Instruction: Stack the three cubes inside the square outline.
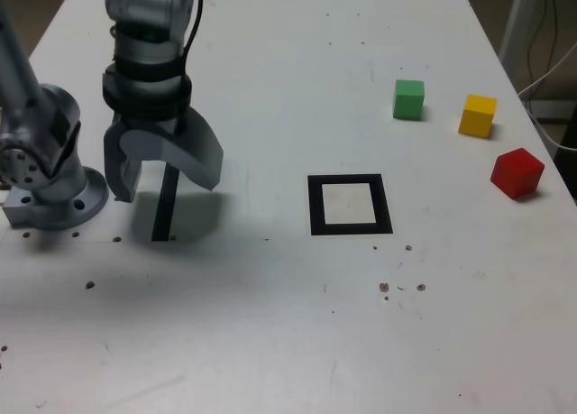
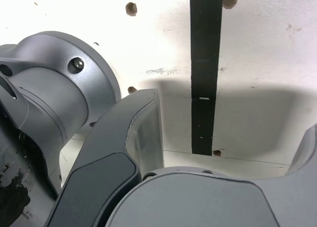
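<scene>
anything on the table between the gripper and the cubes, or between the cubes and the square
Nothing visible but the square outline. In the exterior view the open gripper hangs over the black strip at left; only the square outline lies flat between it and the green cube, yellow cube and red cube.

The gripper point(image 1: 167, 181) is pointed straight down, jaws spread wide apart with nothing held between them, and is positioned just beside the arm's base point(image 1: 54, 193).

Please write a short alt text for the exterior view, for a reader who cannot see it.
An open, empty end effector hangs over a black strip at the exterior view's left. A green cube, yellow cube and red cube sit outside the empty square outline.
</scene>
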Robot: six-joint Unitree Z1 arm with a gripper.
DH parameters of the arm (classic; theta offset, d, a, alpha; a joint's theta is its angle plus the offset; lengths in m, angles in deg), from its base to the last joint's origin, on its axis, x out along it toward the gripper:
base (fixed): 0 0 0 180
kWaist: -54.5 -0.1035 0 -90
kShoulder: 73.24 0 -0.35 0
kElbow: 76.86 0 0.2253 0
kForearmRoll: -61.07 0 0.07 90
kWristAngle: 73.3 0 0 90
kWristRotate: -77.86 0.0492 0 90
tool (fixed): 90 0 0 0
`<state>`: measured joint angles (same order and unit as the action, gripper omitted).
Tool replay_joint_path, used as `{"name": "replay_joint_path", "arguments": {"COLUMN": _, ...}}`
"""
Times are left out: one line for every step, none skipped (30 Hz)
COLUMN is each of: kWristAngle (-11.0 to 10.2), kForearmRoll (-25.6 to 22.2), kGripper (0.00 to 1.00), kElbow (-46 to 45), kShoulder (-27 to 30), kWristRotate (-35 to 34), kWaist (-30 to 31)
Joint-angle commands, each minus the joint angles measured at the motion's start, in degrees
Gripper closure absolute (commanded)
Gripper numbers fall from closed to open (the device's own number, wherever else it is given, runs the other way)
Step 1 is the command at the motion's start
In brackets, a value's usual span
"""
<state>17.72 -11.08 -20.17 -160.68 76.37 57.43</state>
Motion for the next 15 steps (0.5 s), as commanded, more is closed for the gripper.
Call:
{"name": "replay_joint_path", "arguments": {"kWristAngle": 0.0, "kForearmRoll": -0.1, "kGripper": 0.01, "kElbow": 0.4, "kShoulder": -0.5, "kWristRotate": -0.1, "kWaist": -0.1}}
{"name": "replay_joint_path", "arguments": {"kWristAngle": 0.0, "kForearmRoll": -0.1, "kGripper": 0.01, "kElbow": 0.5, "kShoulder": -0.7, "kWristRotate": -0.1, "kWaist": -0.1}}
{"name": "replay_joint_path", "arguments": {"kWristAngle": 0.0, "kForearmRoll": -0.1, "kGripper": 0.01, "kElbow": 0.7, "kShoulder": -0.8, "kWristRotate": -0.1, "kWaist": -0.1}}
{"name": "replay_joint_path", "arguments": {"kWristAngle": 0.0, "kForearmRoll": -0.2, "kGripper": 0.01, "kElbow": 0.9, "kShoulder": -1.0, "kWristRotate": -0.1, "kWaist": -0.1}}
{"name": "replay_joint_path", "arguments": {"kWristAngle": 0.0, "kForearmRoll": -0.3, "kGripper": 0.01, "kElbow": 1.2, "kShoulder": -1.1, "kWristRotate": -0.1, "kWaist": -0.1}}
{"name": "replay_joint_path", "arguments": {"kWristAngle": 0.0, "kForearmRoll": -0.6, "kGripper": 0.01, "kElbow": 1.8, "kShoulder": -1.4, "kWristRotate": -0.1, "kWaist": -0.1}}
{"name": "replay_joint_path", "arguments": {"kWristAngle": 0.0, "kForearmRoll": -0.8, "kGripper": 0.01, "kElbow": 2.4, "kShoulder": -1.7, "kWristRotate": -0.1, "kWaist": -0.1}}
{"name": "replay_joint_path", "arguments": {"kWristAngle": -0.1, "kForearmRoll": -1.1, "kGripper": 0.01, "kElbow": 3.1, "kShoulder": -2.0, "kWristRotate": -0.1, "kWaist": -0.1}}
{"name": "replay_joint_path", "arguments": {"kWristAngle": -0.2, "kForearmRoll": -1.5, "kGripper": 0.01, "kElbow": 3.9, "kShoulder": -2.3, "kWristRotate": -0.1, "kWaist": -0.1}}
{"name": "replay_joint_path", "arguments": {"kWristAngle": -0.4, "kForearmRoll": -1.9, "kGripper": 0.01, "kElbow": 4.9, "kShoulder": -2.6, "kWristRotate": -0.1, "kWaist": -0.1}}
{"name": "replay_joint_path", "arguments": {"kWristAngle": -0.6, "kForearmRoll": -2.3, "kGripper": 0.01, "kElbow": 5.9, "kShoulder": -3.0, "kWristRotate": -0.1, "kWaist": -0.1}}
{"name": "replay_joint_path", "arguments": {"kWristAngle": -0.8, "kForearmRoll": -2.9, "kGripper": 0.01, "kElbow": 7.1, "kShoulder": -3.5, "kWristRotate": -0.1, "kWaist": -0.1}}
{"name": "replay_joint_path", "arguments": {"kWristAngle": -1.1, "kForearmRoll": -3.4, "kGripper": 0.01, "kElbow": 8.4, "kShoulder": -4.0, "kWristRotate": -0.1, "kWaist": -0.1}}
{"name": "replay_joint_path", "arguments": {"kWristAngle": -1.4, "kForearmRoll": -4.1, "kGripper": 0.01, "kElbow": 9.8, "kShoulder": -4.5, "kWristRotate": -0.1, "kWaist": -0.1}}
{"name": "replay_joint_path", "arguments": {"kWristAngle": -1.7, "kForearmRoll": -4.8, "kGripper": 0.01, "kElbow": 11.3, "kShoulder": -5.2, "kWristRotate": -0.1, "kWaist": -0.1}}
